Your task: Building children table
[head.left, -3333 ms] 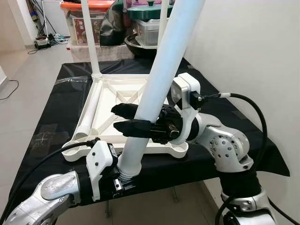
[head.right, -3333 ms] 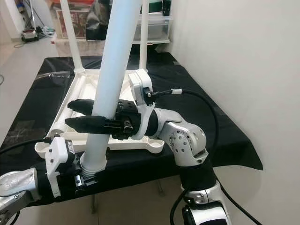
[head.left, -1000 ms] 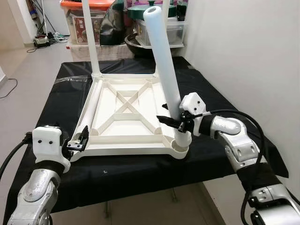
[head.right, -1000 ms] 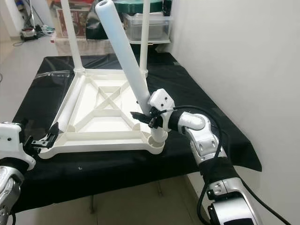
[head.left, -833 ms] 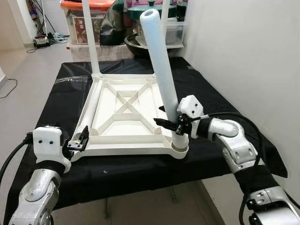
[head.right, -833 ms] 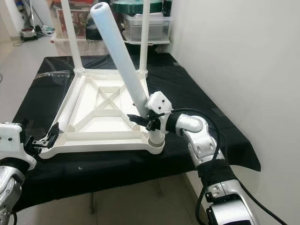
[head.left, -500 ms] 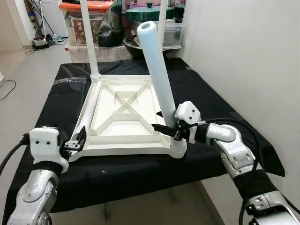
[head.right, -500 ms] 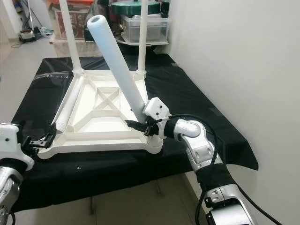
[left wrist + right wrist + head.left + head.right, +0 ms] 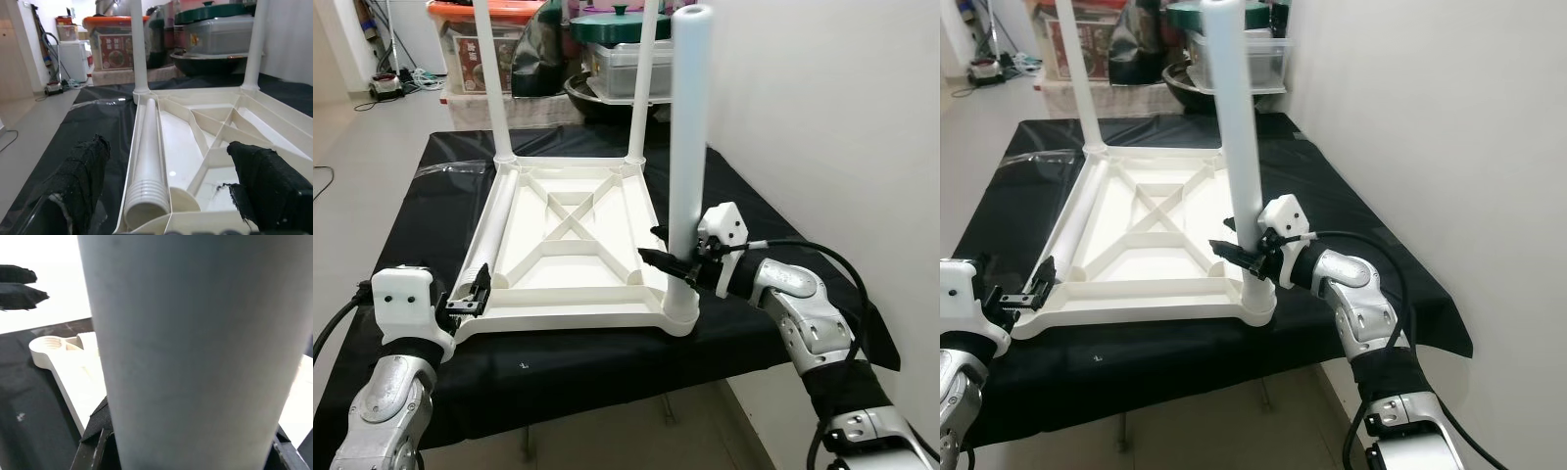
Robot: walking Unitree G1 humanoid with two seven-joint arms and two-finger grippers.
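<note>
- Left eye view: a white tabletop [image 9: 570, 257] lies upside down on a black-draped table [image 9: 756, 217].
- Four legs: three upright, one loose leg [image 9: 497, 237] lying inside.
- Right pincer [image 9: 668, 262] grips the near-right leg [image 9: 686, 147]; best kept vertical while seating.
- Left pincer [image 9: 470, 295] is spread open at the near-left corner.

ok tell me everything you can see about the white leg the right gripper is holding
The white leg is a smooth, round plastic-looking tube with a rounded top end. It stands upright in the near right corner socket of the upturned white tabletop. The right gripper grips it low down, just above the socket, its black fingers on either side. Two thinner-looking legs stand at the far corners.
</note>
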